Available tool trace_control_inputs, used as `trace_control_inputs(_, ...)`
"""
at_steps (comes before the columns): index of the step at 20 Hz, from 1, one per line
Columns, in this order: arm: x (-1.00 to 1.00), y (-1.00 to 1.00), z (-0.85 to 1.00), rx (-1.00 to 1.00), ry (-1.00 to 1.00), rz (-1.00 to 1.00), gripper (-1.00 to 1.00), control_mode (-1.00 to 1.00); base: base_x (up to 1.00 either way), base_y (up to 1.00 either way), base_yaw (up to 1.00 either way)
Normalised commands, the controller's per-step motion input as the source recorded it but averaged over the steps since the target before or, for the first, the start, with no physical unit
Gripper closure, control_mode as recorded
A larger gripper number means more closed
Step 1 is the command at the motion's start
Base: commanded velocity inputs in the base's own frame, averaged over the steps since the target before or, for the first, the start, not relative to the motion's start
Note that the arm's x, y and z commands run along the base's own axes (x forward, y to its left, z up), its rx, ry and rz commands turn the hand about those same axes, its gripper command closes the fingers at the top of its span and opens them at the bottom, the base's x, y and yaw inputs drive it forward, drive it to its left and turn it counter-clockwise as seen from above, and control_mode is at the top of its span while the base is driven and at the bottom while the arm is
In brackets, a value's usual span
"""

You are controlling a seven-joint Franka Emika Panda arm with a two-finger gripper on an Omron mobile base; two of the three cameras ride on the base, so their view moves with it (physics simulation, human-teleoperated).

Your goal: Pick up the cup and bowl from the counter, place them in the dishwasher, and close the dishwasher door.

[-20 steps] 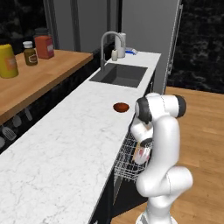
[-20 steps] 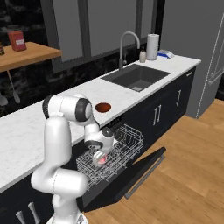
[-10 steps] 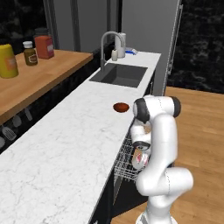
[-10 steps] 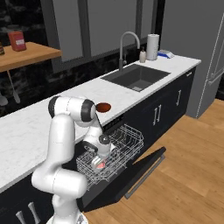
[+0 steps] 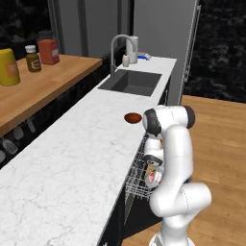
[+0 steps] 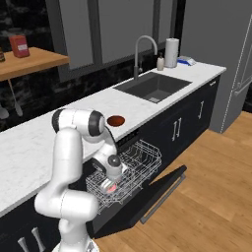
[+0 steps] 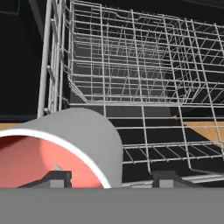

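The pale cup [image 7: 65, 144] with its pinkish-red inside lies tipped in the silver wire rack [image 7: 131, 65] of the dishwasher, its mouth turned toward the hand. My gripper [image 7: 113, 177] is open, hanging low over the rack's near end. Its left fingertip [image 7: 57, 177] stands before the cup's mouth and the right one is clear of the cup's wall. From the base, the cup [image 6: 109, 186] shows under the gripper [image 6: 111, 180] in the pulled-out rack [image 6: 142, 157]. The dark red-brown bowl [image 5: 132, 117] [image 6: 116, 120] sits on the white counter [image 5: 72, 158] near its front edge. The dishwasher door [image 6: 157, 189] hangs open.
The inset sink [image 6: 152, 86] with its tap [image 6: 142, 47] lies farther along the counter, a paper roll [image 6: 171, 52] behind it. Jars [image 5: 47, 50] stand on the wooden shelf [image 5: 38, 86]. Black drawer cabinets [image 6: 189, 118] flank the dishwasher, with wooden floor [image 6: 211, 197] beyond the door.
The hand has sunk a little lower into the rack together with the cup. The bowl, the door and the base views have not moved.
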Motion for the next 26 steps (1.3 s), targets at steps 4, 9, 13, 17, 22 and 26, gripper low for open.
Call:
trace_control_inputs(4,0.08,-0.16,0.61,0.00,0.18,0.00,-1.00,-1.00,0.00,0.00,0.00)
trace_control_inputs(9,0.14,-0.27,1.00,0.03,0.23,0.00,-1.00,-1.00,0.00,0.00,0.00)
trace_control_inputs(13,0.36,-0.36,1.00,0.11,0.23,0.00,-1.00,-1.00,0.00,0.00,0.00)
trace_control_inputs(17,0.42,-0.41,1.00,0.19,0.23,-0.02,-1.00,-1.00,0.00,0.00,0.00)
trace_control_inputs(22,0.70,-0.40,1.00,0.17,0.09,-0.01,-1.00,-1.00,0.00,0.00,0.00)
trace_control_inputs(26,1.00,-0.39,0.68,-0.01,0.09,0.02,-1.00,-1.00,0.00,0.00,0.00)
